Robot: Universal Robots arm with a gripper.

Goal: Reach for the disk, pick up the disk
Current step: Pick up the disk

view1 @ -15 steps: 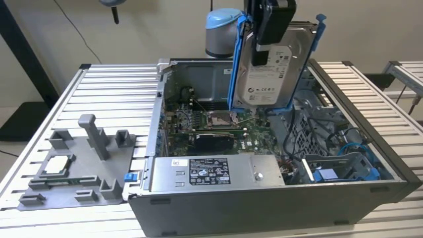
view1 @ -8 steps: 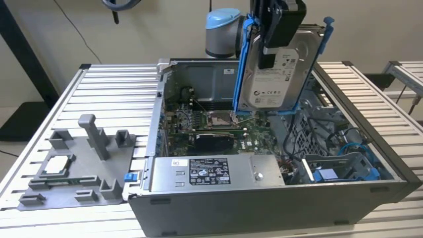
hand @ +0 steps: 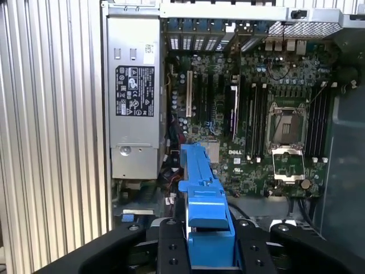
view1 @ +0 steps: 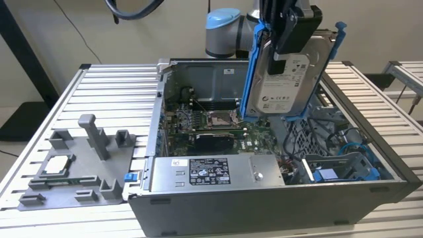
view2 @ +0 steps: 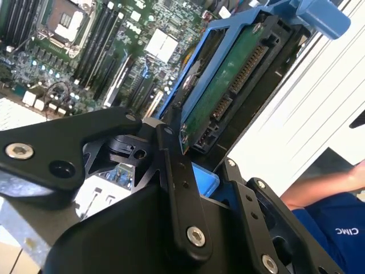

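Gripper (view1: 294,37) sits in the upper right of the exterior view, its black fingers (view1: 298,29) clamped on the disk (view1: 284,79), which hangs upright and clear above the open computer case (view1: 264,208). The disk's white label faces the camera and its blue bracket (view1: 250,74) runs down both long edges. In the second wrist view the disk (view2: 228,85) appears in the upper centre, green circuit side and connector edge showing, gripped between the black finger links (view2: 177,188) at the lower centre; in the first wrist view the bracket's blue edge (hand: 202,188) rises from between the fingers at the bottom centre. Below it lie the motherboard (hand: 251,125) and, toward the left of that frame, the grey power supply (hand: 134,114) with its black-and-white sticker. In the exterior view a grey fixture plate (view1: 73,168) lies on the slatted table (view1: 112,84) at lower left, well apart from the case. A person's arm and blue sleeve (view2: 336,222) show at the lower right of the second wrist view, near the work area. Judgement: the reach is done and the pick-up step looks essentially complete, the disk lifted free of the chassis. Any further motion calls for a firm, steady hold, since the disk hangs by one end, and for keeping clear of the case walls, the loose cables (view1: 330,134) and the person nearby.
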